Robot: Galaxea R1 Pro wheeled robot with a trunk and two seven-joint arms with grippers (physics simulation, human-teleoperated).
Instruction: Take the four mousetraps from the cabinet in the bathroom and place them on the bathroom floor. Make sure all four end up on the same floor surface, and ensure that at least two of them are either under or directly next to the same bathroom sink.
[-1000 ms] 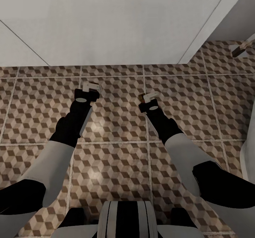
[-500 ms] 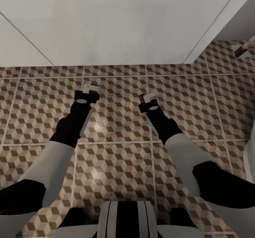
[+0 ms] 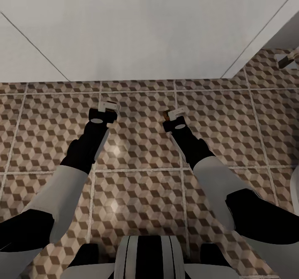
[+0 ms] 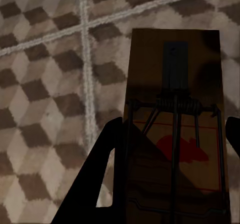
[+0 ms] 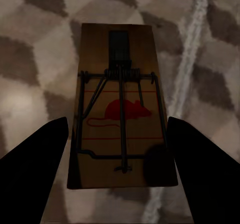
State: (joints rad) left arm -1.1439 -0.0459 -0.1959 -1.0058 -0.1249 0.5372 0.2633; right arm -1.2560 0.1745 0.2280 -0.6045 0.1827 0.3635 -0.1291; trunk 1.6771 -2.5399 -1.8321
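Two mousetraps are in hand, one (image 4: 172, 134) pinched in my left gripper (image 3: 109, 104), one (image 5: 120, 108) in my right gripper (image 3: 175, 113), both above the bathroom floor (image 3: 137, 187). I judge neither placed yet; two remain elsewhere.

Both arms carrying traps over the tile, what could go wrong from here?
1. Each mousetrap sticks out far beyond the fingers, so it may slip or tilt while carried.
2. The left gripper and right gripper hang above the bathroom floor; releasing here drops the traps, which may bounce away.
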